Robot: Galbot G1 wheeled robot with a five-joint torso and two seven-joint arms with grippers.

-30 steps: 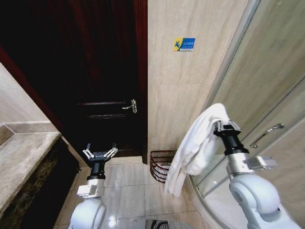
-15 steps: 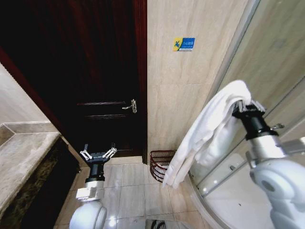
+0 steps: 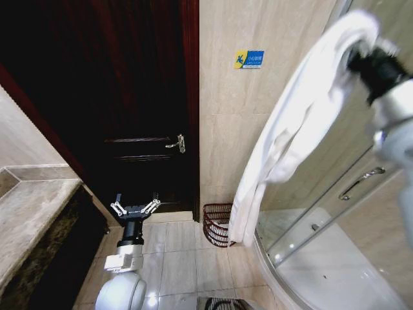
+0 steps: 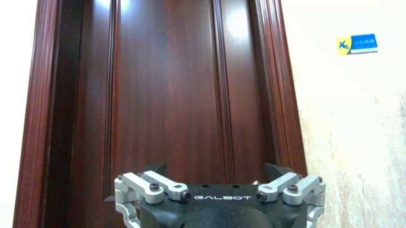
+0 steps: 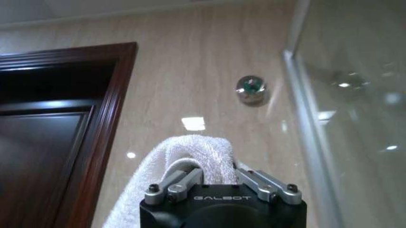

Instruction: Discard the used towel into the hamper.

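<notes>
A long white towel [image 3: 290,123] hangs from my right gripper [image 3: 368,48], which is raised high at the upper right and shut on the towel's top fold [image 5: 190,152]. The cloth's lower end dangles just above and beside the hamper [image 3: 218,223], a dark red-brown wire basket on the floor against the wall. My left gripper [image 3: 135,208] points up at the lower left, open and holding nothing, facing the dark wooden door [image 4: 171,95].
The glass shower enclosure [image 3: 342,206] with its curved base and handle stands at the right. A stone counter [image 3: 29,213] runs along the left. A blue and yellow sign [image 3: 249,59] is on the tiled wall. Pale floor tiles [image 3: 174,258] lie between counter and shower.
My right arm has lifted the towel up and to the right, so the cloth now hangs stretched long above the hamper. The left arm has stayed put.
</notes>
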